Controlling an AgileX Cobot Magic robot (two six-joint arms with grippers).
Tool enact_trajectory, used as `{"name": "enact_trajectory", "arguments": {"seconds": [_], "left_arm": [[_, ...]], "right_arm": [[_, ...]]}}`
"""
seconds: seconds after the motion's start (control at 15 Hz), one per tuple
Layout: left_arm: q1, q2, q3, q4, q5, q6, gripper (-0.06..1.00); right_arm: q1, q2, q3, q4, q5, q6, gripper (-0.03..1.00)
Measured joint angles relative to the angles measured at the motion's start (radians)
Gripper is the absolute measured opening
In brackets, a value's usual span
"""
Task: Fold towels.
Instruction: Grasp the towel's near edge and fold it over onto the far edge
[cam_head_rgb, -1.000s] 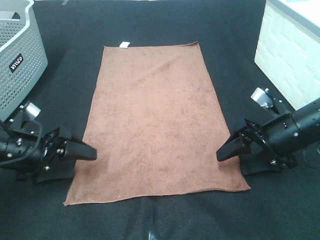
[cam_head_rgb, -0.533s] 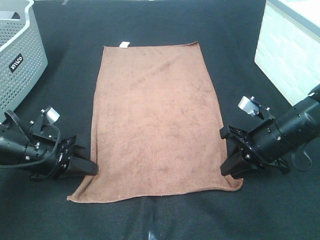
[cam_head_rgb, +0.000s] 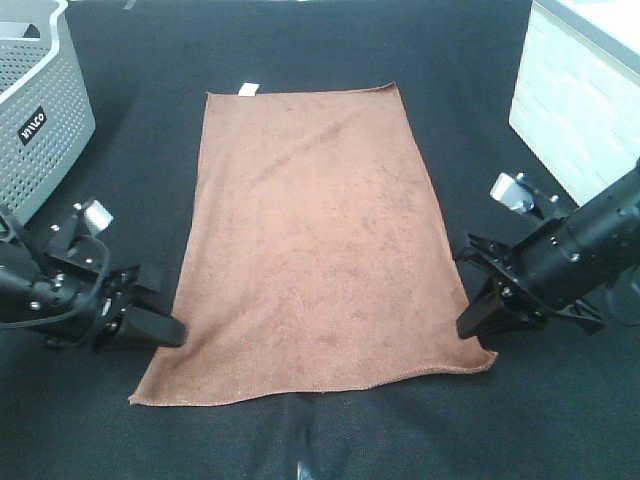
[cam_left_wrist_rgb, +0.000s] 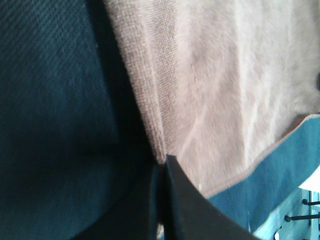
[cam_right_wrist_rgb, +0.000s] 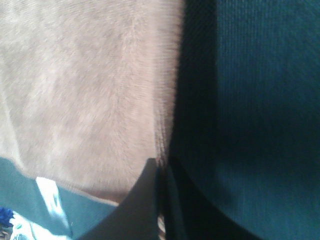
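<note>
**Item.** One reddish-brown microfibre towel (cam_head_rgb: 310, 240). We record it lying flat and fully open at the centre of the black cloth-covered table (cam_head_rgb: 460, 60), its long axis running from 12 to 6 o'clock. A white tag (cam_head_rgb: 248, 90) sits on the far short hem, toward 11 o'clock. The near hem is slightly wavy, and we see no fold anywhere in the towel.

**Left gripper** (cam_head_rgb: 170, 328). It sits at 8 o'clock, on the towel's long edge just short of the near corner. In its wrist view the jaws are drawn together with the hem pinched at their tips, so we enter it as gripping the towel.

**Right gripper** (cam_head_rgb: 470, 325). It sits at 4 o'clock, on the opposite long edge by the other near corner. Its jaws are likewise closed to a slit on the hem, with a sliver of brown cloth showing between them.

**Surroundings.** A grey perforated basket (cam_head_rgb: 40, 110) stands at 10 o'clock and a pale brick-patterned block (cam_head_rgb: 575, 110) at 2 o'clock. Both are well apart from the towel.

**Progress, in our judgement.** The task is at its very start. Both near corners appear secured. Lifting them, carrying them to the far hem and making any further folds are all left to do.
</note>
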Motion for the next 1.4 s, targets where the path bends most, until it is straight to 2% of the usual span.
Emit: {"name": "enact_trajectory", "arguments": {"seconds": [0.33, 0.6, 0.67, 0.87, 1.13, 1.27, 1.4], "left_arm": [[0.008, -0.124, 0.085, 0.077, -0.006, -0.051, 0.00], [0.008, -0.263, 0.136, 0.278, -0.002, -0.228, 0.00], [0.008, -0.263, 0.136, 0.278, -0.002, -0.228, 0.00], [0.008, -0.335, 0.172, 0.383, 0.003, -0.329, 0.00], [0.008, -0.343, 0.170, 0.352, 0.002, -0.351, 0.00], [0.008, -0.335, 0.123, 0.345, -0.009, -0.354, 0.00], [0.008, -0.273, 0.021, 0.346, -0.019, -0.381, 0.00]], "right_arm": [[0.002, -0.131, 0.084, -0.032, 0.035, 0.036, 0.00], [0.002, -0.211, 0.197, -0.034, 0.075, 0.045, 0.00], [0.002, -0.211, 0.197, -0.034, 0.075, 0.045, 0.00], [0.002, -0.260, 0.282, -0.034, 0.076, 0.045, 0.00], [0.002, -0.271, 0.227, -0.040, 0.073, 0.030, 0.00], [0.002, -0.251, 0.124, -0.050, 0.073, 0.028, 0.00], [0.002, -0.177, -0.011, -0.066, 0.078, 0.028, 0.00]]}}
